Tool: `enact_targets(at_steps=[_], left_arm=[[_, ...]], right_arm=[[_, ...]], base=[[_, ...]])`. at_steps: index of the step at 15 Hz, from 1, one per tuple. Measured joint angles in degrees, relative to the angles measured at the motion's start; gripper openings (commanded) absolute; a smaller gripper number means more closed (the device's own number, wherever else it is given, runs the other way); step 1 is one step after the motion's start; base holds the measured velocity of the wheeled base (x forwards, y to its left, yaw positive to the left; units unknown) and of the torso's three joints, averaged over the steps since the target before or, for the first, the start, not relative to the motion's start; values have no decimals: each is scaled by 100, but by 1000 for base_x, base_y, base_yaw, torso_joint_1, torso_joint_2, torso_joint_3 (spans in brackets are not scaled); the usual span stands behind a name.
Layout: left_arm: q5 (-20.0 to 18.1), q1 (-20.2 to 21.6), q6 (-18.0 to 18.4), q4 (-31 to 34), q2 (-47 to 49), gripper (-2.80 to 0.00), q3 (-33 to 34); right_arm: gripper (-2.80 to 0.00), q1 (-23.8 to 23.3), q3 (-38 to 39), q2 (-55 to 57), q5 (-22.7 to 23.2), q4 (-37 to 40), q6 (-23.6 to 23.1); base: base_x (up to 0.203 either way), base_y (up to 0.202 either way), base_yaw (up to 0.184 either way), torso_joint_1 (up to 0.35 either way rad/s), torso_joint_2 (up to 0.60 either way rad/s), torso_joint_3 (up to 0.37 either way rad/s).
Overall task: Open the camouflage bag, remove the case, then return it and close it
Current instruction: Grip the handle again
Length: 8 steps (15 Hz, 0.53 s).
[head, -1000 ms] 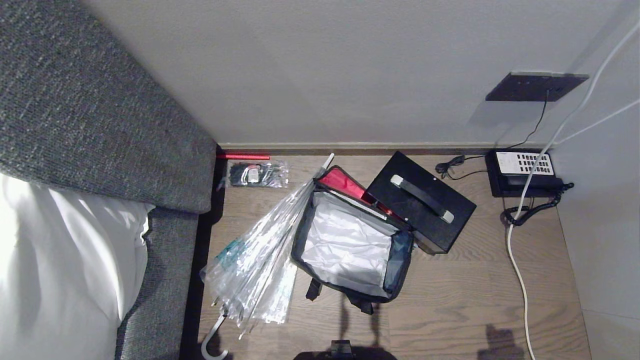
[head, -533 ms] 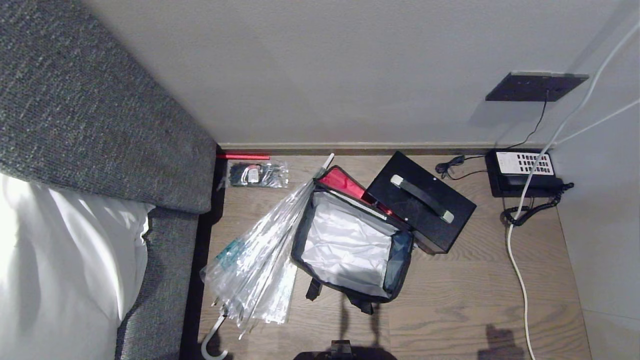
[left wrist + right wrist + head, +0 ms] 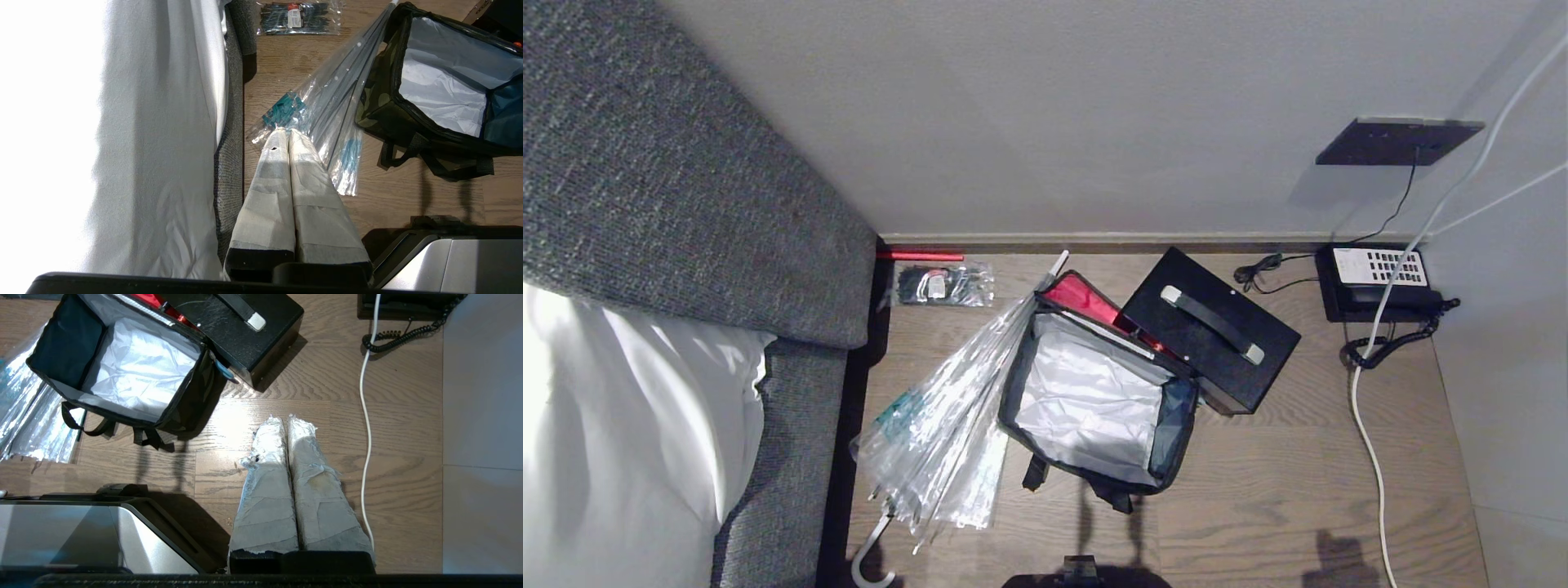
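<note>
Both arms are parked low by the robot's base, out of the head view. The left pincer (image 3: 289, 132) is clenched on nothing, its two tape-wrapped fingers (image 3: 269, 196) pressed flat together above the floor (image 3: 408, 196), its tip over the lower end of the clear plastic-wrapped umbrella (image 3: 327, 118). The right pincer (image 3: 289, 418) is likewise clenched and empty, its taped fingers (image 3: 318, 498) meeting over bare wooden boards, with a white cable (image 3: 363, 416) running just beside it.

Outward from there, the camouflage bag (image 3: 1094, 400) sits on the floor in the middle of the head view, lid thrown back toward the wall, its silvery-white lining exposed and its black straps trailing toward the lower edge. Its red inner lid panel (image 3: 1082, 296) leans against the black case (image 3: 1213, 327), which lies just up and right of the bag, touching it, its strap handle facing up. The umbrella lies along the bag's left side, touching it, its hooked handle at the lower left. A small packet of dark items (image 3: 943, 284) lies near the skirting in the upper centre-left. A black telephone (image 3: 1376, 282) sits at the right by the wall. A grey sofa (image 3: 670, 188) with white bedding (image 3: 629, 425) fills the left.
</note>
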Motion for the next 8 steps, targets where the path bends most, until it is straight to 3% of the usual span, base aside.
enact_targets(at_steps=[8], left_arm=[[-2, 0, 0, 0, 0, -280, 0]], right_arm=[[-280, 0, 0, 2, 0, 2, 2]], base=[[0, 0, 0, 0, 0, 0]])
